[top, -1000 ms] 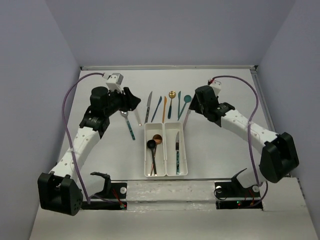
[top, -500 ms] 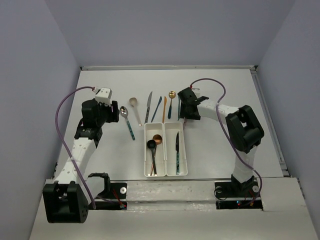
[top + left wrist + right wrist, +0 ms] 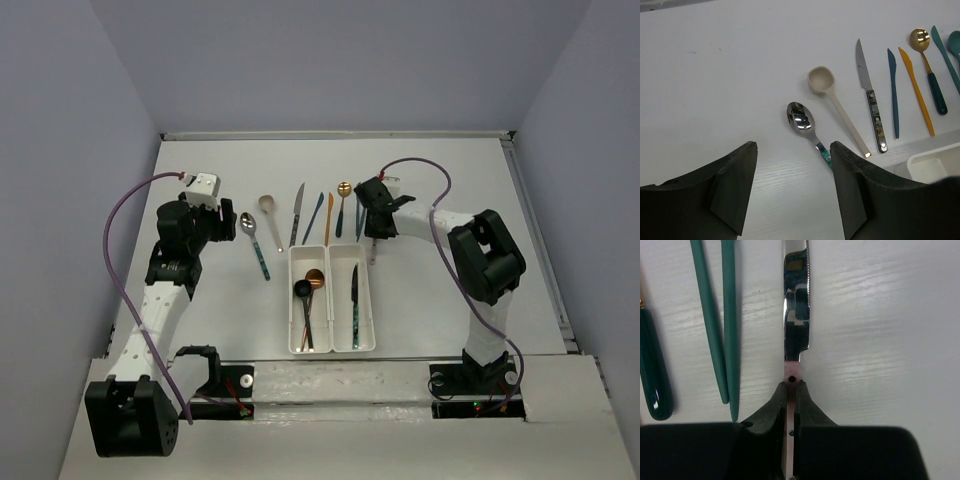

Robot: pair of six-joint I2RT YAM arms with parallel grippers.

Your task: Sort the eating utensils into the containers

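White grained table [image 3: 450, 290]: the left arm rears upright, its matte black gripper [image 3: 794, 155] spread wide near a polished silver spoon [image 3: 800, 117]. The right arm folds inward, its gripper [image 3: 791, 390] pinching a pink-handled, mirror-bladed steel knife [image 3: 796, 315] — just beside the far right corner of the white plastic twin-bin tray [image 3: 331, 290].

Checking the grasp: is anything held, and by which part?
Right gripper pinches the silver-bladed knife by its pink handle; left gripper holds nothing.

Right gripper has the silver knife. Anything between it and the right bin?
Nothing visible. The right gripper is shut on the silver knife just off the far corner of the right bin; only the bin's own wall lies between. Two teal utensils lie alongside the blade, beyond the bin's end. A dark knife already lies inside.
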